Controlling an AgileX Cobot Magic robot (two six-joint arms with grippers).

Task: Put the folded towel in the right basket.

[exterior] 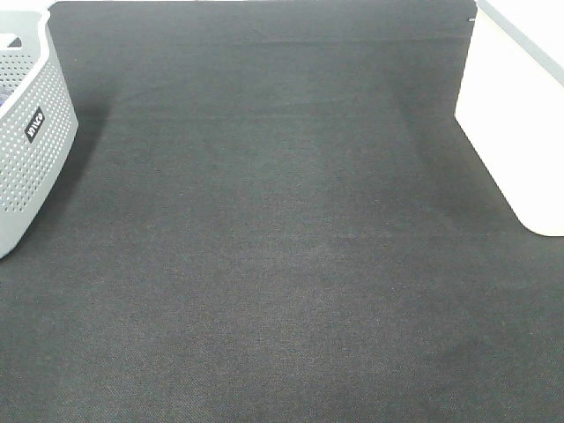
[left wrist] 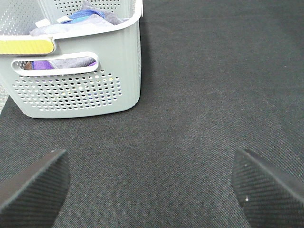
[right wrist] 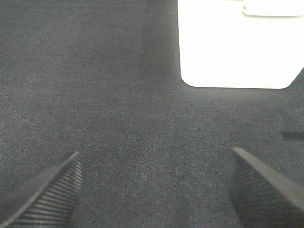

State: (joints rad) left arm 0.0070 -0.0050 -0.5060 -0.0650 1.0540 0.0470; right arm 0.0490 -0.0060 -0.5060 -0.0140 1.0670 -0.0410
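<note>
Left tool (left wrist: pixel 149 187) and right tool (right wrist: pixel 152 187) both spread wide, released, over bare dark bench (exterior: pixel 282 264). Grey perforated basket (exterior: pixel 31 132) at left edge holds bundled cloth (left wrist: pixel 78 21) (folded towel not identifiable). White right basket (exterior: pixel 515 123) at right edge.

A mat (exterior: pixel 282 247) covers the table. A perforated basket (exterior: pixel 31 132) stands on it at nine to ten o'clock, with cloths (left wrist: pixel 83 19) piled inside. A second basket (exterior: pixel 515 115) stands at two o'clock, well apart.
</note>
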